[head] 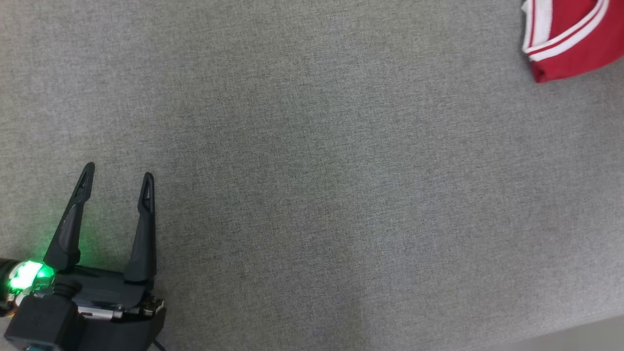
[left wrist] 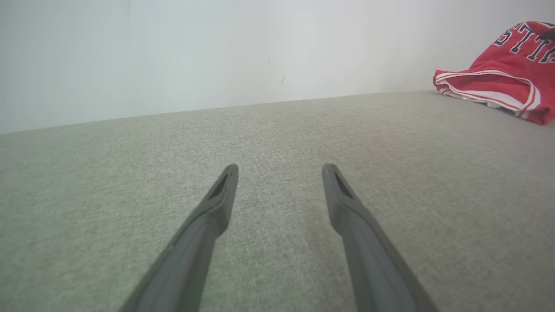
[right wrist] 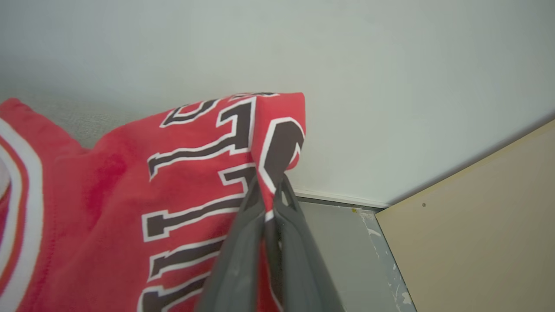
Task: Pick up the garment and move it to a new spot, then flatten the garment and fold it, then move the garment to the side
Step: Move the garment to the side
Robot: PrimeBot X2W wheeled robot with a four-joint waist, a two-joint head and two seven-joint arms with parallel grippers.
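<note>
Right gripper [right wrist: 271, 187] is pinched shut on a fold of the red garment [right wrist: 130, 195], bunched far right on the grey surface [head: 292, 146]; left gripper [head: 118, 173] spread, well apart from it. I'd lift it clear before carrying it across, so nothing drags.

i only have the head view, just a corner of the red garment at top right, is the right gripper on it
Observer: Yes. The right gripper is shut on a fold of the red garment, with cloth pinched in its grip.
Operator: any print near the grip
Observer: Dark letters edged in white run across the cloth right beside it.
Operator: whats behind it
Observer: A pale wall, with a grey floor and a tan panel lower down.
</note>
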